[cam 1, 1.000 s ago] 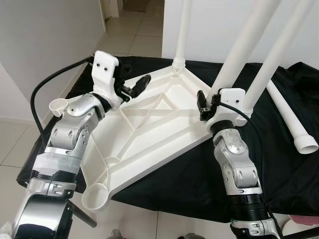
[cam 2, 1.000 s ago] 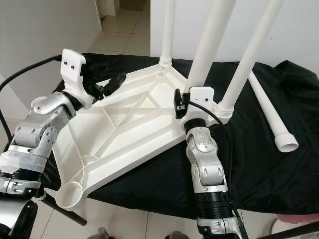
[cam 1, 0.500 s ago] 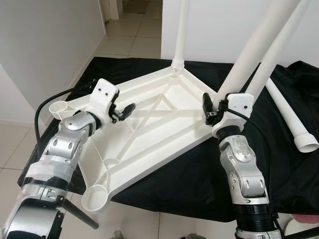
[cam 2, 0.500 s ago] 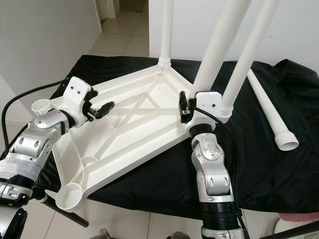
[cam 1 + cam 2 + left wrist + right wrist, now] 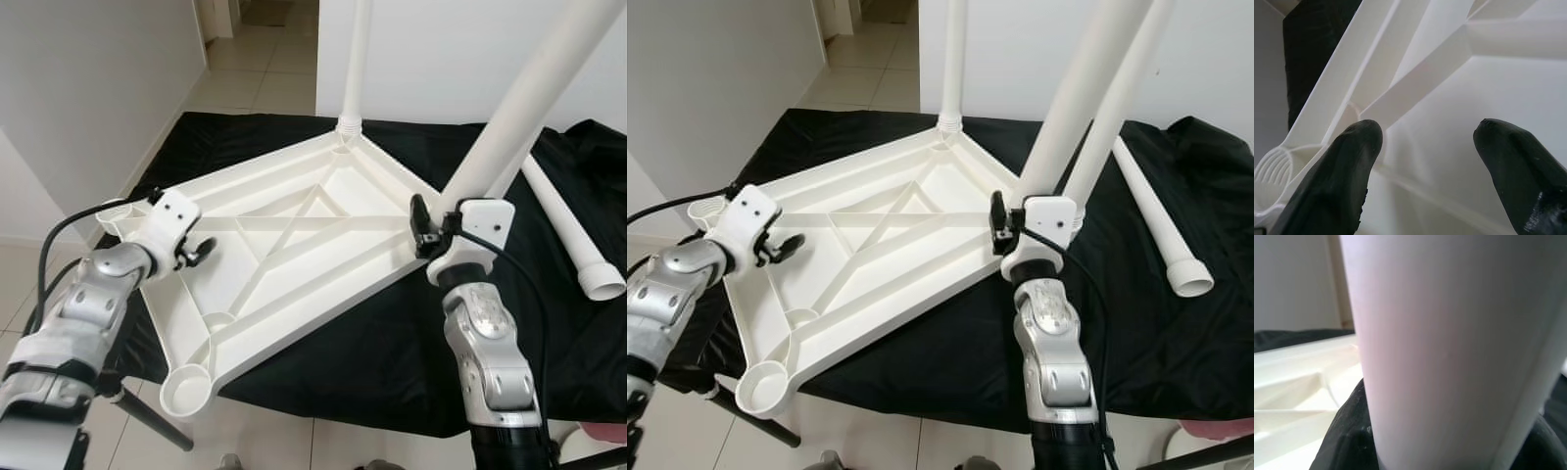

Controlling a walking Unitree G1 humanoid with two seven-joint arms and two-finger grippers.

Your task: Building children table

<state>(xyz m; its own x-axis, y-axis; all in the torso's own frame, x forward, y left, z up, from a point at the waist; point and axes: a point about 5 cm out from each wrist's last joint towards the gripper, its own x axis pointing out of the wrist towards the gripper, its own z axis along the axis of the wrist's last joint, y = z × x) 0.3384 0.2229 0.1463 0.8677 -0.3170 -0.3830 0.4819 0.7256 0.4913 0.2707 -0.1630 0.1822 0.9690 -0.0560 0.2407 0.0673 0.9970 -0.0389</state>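
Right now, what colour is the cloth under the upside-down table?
Black. The cloth shows best in the right eye view, spread beneath the white tabletop.

Two segmented silver arms with rounded joint housings, white moulded wrist blocks with small dark screw holes, left gripper (image 5: 204, 251) and right gripper (image 5: 419, 221) with black fingers, looping black cables.

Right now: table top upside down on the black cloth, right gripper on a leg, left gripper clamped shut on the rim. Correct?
Not quite. The left gripper is open, its fingers apart above the table top, as the left wrist view shows. The rest holds: the right gripper is on a leg, over the black cloth.
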